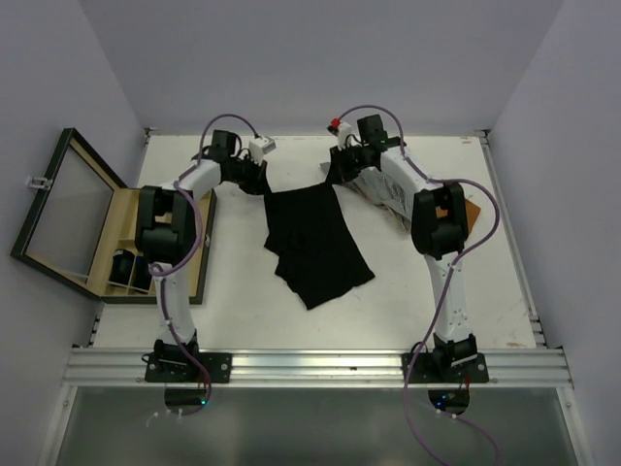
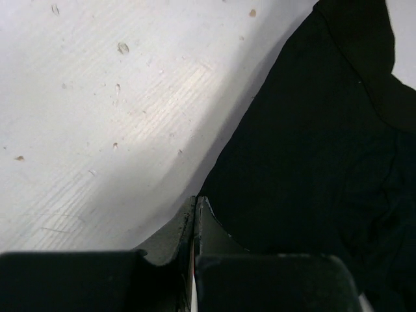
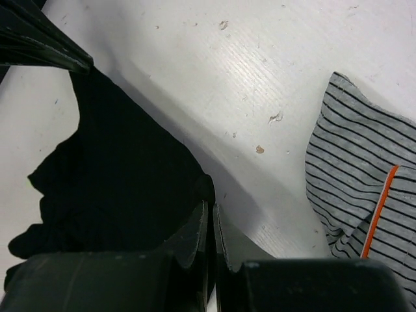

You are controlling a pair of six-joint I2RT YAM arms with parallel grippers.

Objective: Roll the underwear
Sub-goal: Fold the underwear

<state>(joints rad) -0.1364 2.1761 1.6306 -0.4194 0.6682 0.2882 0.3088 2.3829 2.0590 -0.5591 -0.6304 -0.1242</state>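
Observation:
A black underwear (image 1: 315, 243) lies spread flat in the middle of the white table. My left gripper (image 1: 264, 184) is shut on its far left corner, and in the left wrist view the jaws (image 2: 195, 205) meet at the edge of the dark cloth (image 2: 312, 162). At the far right corner my right gripper (image 1: 332, 178) is shut too, pinching a bunched bit of the black cloth (image 3: 117, 182) between its tips (image 3: 210, 211). A grey striped underwear (image 3: 364, 188) (image 1: 383, 194) lies to the right, partly under the right arm.
An open wooden box (image 1: 116, 243) with a glass lid (image 1: 63, 209) stands at the left table edge, with dark rolled garments (image 1: 131, 270) in its compartments. An orange-brown cloth (image 1: 473, 212) shows beside the right arm. Walls close the far side and both sides.

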